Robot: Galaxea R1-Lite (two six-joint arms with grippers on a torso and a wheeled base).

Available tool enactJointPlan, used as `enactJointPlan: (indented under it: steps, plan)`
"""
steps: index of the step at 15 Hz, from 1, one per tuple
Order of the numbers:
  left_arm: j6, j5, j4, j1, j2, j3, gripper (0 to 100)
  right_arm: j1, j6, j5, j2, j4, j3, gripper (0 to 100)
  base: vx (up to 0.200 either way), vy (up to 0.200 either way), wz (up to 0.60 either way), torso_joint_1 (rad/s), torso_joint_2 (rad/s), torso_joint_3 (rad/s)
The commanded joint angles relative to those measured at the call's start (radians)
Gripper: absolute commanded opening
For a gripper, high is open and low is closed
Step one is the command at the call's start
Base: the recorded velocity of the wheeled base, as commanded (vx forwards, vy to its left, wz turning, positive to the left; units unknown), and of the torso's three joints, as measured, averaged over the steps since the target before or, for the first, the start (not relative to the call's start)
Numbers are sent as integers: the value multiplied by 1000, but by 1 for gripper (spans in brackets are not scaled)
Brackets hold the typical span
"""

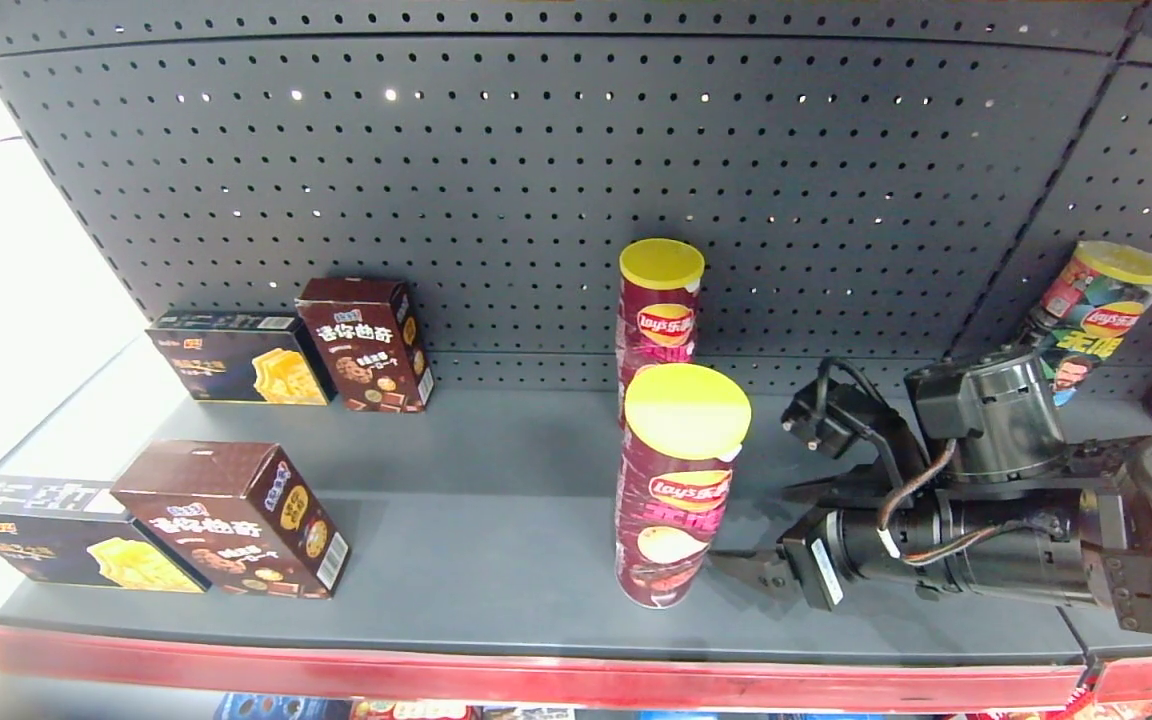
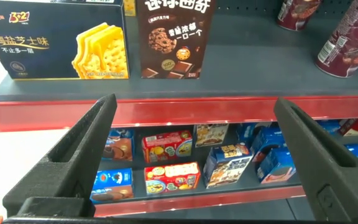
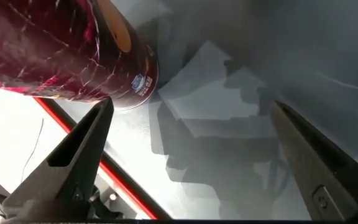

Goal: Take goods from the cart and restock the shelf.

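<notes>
Right gripper (image 1: 764, 530) lies low over the shelf (image 1: 496, 520), jaws spread wide and holding nothing, just right of the near chip can (image 1: 676, 490). That can stands upright by the front edge. A second can (image 1: 658, 300) stands upright straight behind it, against the pegboard (image 1: 536, 180). Left gripper (image 2: 191, 162), jaws apart too, hangs before the shelf's red lip (image 2: 229, 109), facing the cookie box (image 2: 176, 37) and cracker box (image 2: 61, 43) at the left.

Two maroon chip cans (image 1: 681, 490) (image 1: 658, 300); one multicoloured can (image 1: 1096, 315); two black cracker boxes (image 1: 236, 357) (image 1: 66, 535); two brown cookie boxes (image 1: 366, 343) (image 1: 236, 515).
</notes>
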Motion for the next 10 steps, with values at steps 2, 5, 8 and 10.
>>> enactJointPlan:
  steps: [2, 5, 8, 10]
  plan:
    - [0, 0, 0, 0, 3, 0, 100, -8, 2, 0, -15, -1, 8, 100, 0, 0, 0, 0, 0, 0]
    - [1, 0, 0, 0, 3, 0, 100, -52, 10, -1, -101, -1, 11, 100, 0, 0, 0, 0, 0, 0]
    - [3, 0, 0, 0, 3, 0, 100, -112, 22, -3, -248, -1, 28, 100, 0, 0, 0, 0, 0, 0]
    - [3, 0, 0, 0, 3, 0, 100, -177, 50, -4, -457, 1, 133, 100, 0, 0, 0, 0, 0, 0]
